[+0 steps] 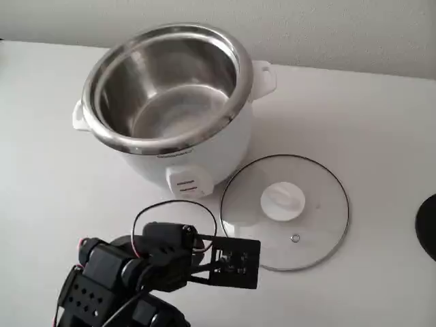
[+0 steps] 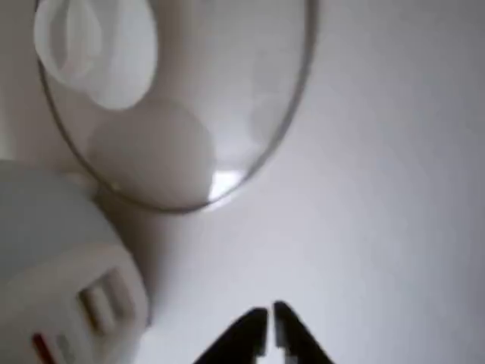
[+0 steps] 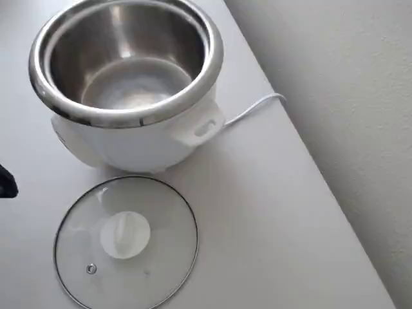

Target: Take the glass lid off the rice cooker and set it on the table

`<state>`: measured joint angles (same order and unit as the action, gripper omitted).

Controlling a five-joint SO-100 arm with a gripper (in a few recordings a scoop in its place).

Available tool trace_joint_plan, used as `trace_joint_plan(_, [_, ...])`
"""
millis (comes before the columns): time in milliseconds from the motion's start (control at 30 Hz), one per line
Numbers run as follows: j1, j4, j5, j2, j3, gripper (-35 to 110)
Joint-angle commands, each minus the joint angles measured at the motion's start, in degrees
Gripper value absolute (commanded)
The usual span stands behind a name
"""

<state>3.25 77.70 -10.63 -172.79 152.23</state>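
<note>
- One black two-finger gripper (image 2: 270, 322) sits nearest in the wrist view, its dark fingertips (image 2: 246, 334) drawn almost together with only a thin slit between them; it looks clenched on nothing, though the blur leaves a little doubt.
- In the fixed view the black arm (image 1: 129, 272) occupies the near left corner, with a looped black wire and a small black board at its wrist, just near of the lid's left edge.
- Beyond the arm, the round clear glass lid with a thin metal rim (image 1: 285, 212) lies flat on the plain white table (image 1: 381, 136), knob side up, off the cooker.
- Its white plastic knob (image 1: 283, 201) sits at the centre, and a small metal steam vent (image 1: 294, 238) shows on the near part of the glass.
- Just far and left of the lid stands the squat white round rice cooker (image 1: 204, 153), upright and uncovered, the lid's rim close beside its base.
- Its shiny steel inner pot (image 1: 167, 88) is open and bare inside; a white side handle sticks out at each side and the front switch faces the arm.
- Farther off in the overhead view, a thin white cord (image 3: 254, 108) runs from the cooker toward the table's edge by the pale wall.
</note>
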Motion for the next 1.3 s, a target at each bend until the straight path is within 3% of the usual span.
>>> trace_joint_plan(0, [-0.35, -1.67, -0.53, -6.06, 3.87, 0])
trace_joint_plan(367, [1.05, -2.02, -2.29, -15.64, 17.67, 0])
trace_joint_plan(1267, [1.76, -2.02, -2.02, -15.64, 17.67, 0])
